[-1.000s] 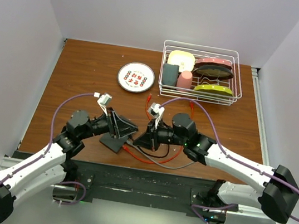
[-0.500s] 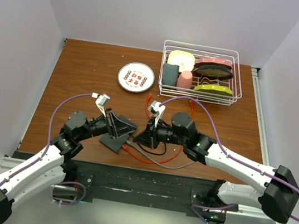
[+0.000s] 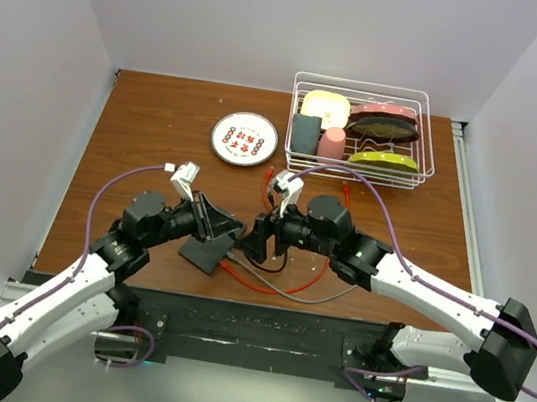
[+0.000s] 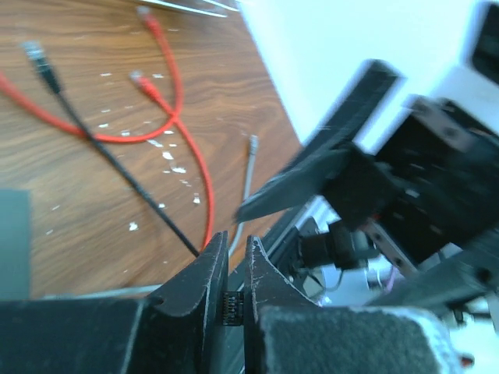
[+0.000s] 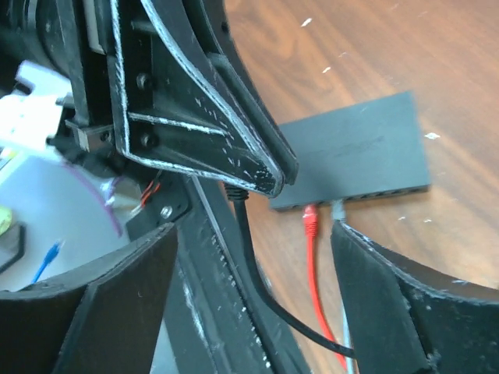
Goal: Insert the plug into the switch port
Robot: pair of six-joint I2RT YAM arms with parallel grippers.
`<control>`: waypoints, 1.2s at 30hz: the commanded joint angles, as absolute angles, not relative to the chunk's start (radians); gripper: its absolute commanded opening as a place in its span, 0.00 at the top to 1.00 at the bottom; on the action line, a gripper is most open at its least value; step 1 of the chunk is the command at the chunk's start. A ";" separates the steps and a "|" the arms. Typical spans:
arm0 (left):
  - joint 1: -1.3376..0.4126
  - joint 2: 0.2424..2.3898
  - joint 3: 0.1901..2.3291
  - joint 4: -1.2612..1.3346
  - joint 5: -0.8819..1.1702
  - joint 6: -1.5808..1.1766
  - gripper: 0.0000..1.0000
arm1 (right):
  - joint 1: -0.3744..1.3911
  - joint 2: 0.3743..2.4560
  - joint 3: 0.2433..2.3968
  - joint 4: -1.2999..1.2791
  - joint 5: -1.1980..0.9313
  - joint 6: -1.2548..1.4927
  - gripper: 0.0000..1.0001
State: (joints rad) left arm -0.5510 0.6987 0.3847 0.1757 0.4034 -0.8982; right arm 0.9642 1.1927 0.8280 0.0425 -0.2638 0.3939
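On the table (image 3: 160,114) lie one switch (image 3: 206,252), one white plate (image 3: 245,138) and one wire rack (image 3: 362,83). The rack holds two cups, one dark green (image 3: 306,134) and one pink (image 3: 332,144), plus what looks like four plates or bowls, though they overlap too much for a sure count. There is one black cable (image 4: 117,160), one grey cable (image 4: 246,179), and red cable (image 4: 177,86) showing three plug ends, so at least two red ones.

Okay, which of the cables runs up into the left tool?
The black cable: it runs into the shut left tool, while the red cable and grey cable end at the switch edge.
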 commanded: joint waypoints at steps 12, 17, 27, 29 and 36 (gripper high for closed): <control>-0.548 0.666 0.445 -0.045 0.190 -1.114 1.00 | 1.167 1.322 1.038 -0.118 0.224 0.313 0.39; -0.549 0.649 0.448 -0.061 0.161 -1.126 1.00 | 1.213 1.383 1.068 -0.130 0.299 0.296 0.42; -0.549 0.687 0.445 -0.031 0.195 -1.117 1.00 | 1.239 1.388 1.066 -0.112 0.341 0.291 0.45; -0.549 0.683 0.440 -0.028 0.193 -1.118 1.00 | 1.239 1.384 1.065 -0.107 0.345 0.291 0.45; -0.549 0.680 0.439 -0.026 0.201 -1.118 1.00 | 1.239 1.404 1.071 -0.086 0.339 0.296 0.56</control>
